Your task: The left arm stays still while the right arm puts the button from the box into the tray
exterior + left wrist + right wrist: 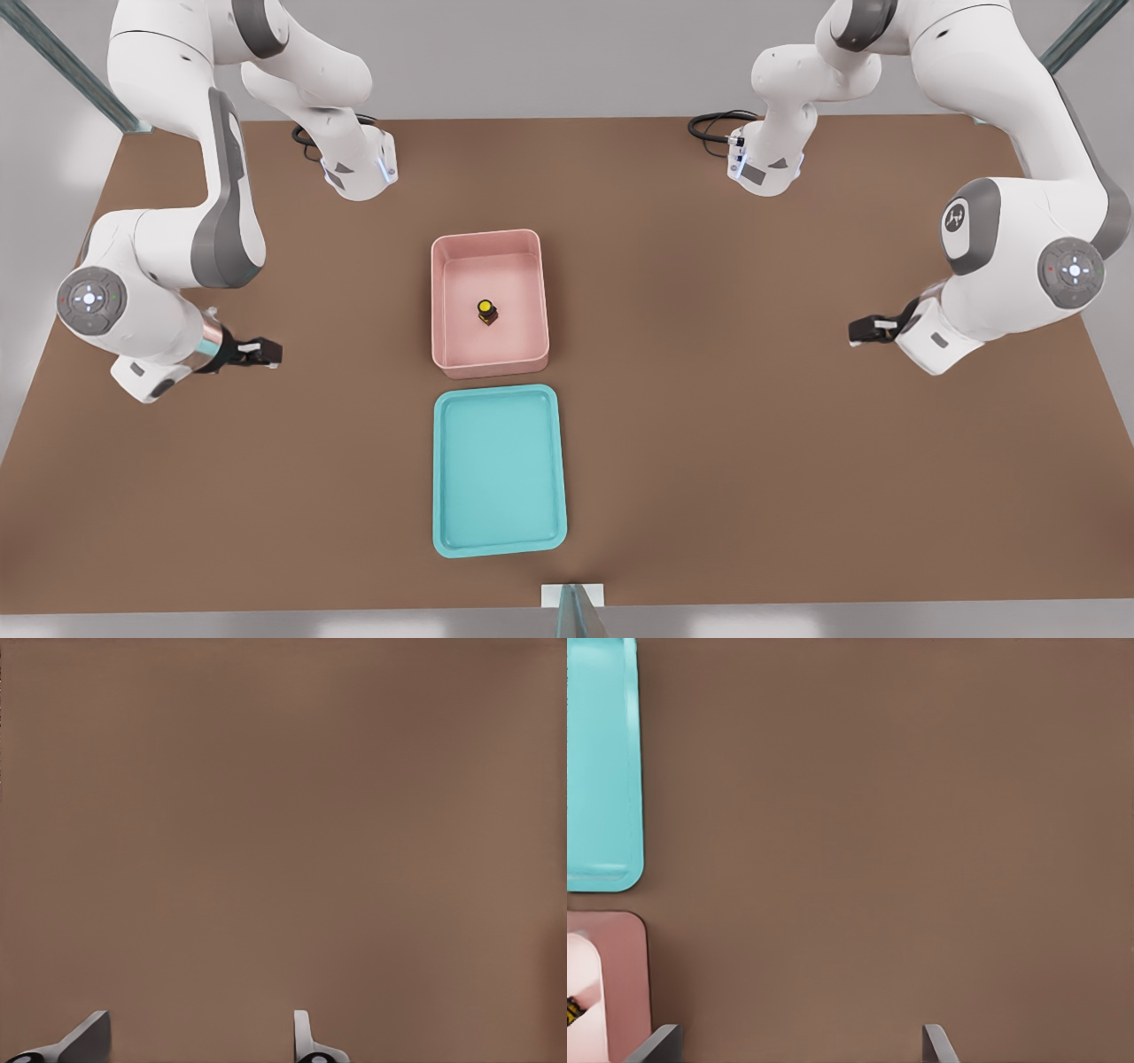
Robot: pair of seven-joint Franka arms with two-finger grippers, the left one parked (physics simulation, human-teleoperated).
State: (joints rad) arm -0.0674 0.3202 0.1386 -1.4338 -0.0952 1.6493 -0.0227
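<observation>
The right arm (168,257) stands on the front view's left, its silver-teal wrist ring just behind the end effector (266,352), which hangs above bare brown tabletop (753,425) well apart from both containers and points toward the middle of the scene. In the right wrist view its two grey fingertips (660,1043) sit spread wide with only tabletop between them, so the end effector is open and has hold of nothing.

The button (486,310) stands on the floor of the box (490,363), roughly in the middle of it, yellow cap up on its dark base and touching none of the pink walls. In the right wrist view only a sliver of the button (572,1011) shows at the picture's edge (yellow and black, inside the pale interior), with the rounded corner of the box (627,974) beside it.

The tray (499,545) lies flat just beside the box, nearer the camera in the front view, with a narrow strip of tabletop between the two; their long sides run in roughly the same direction. The tray holds nothing. In the right wrist view one rounded corner of the tray (602,771) shows, apart from the pink corner.
</observation>
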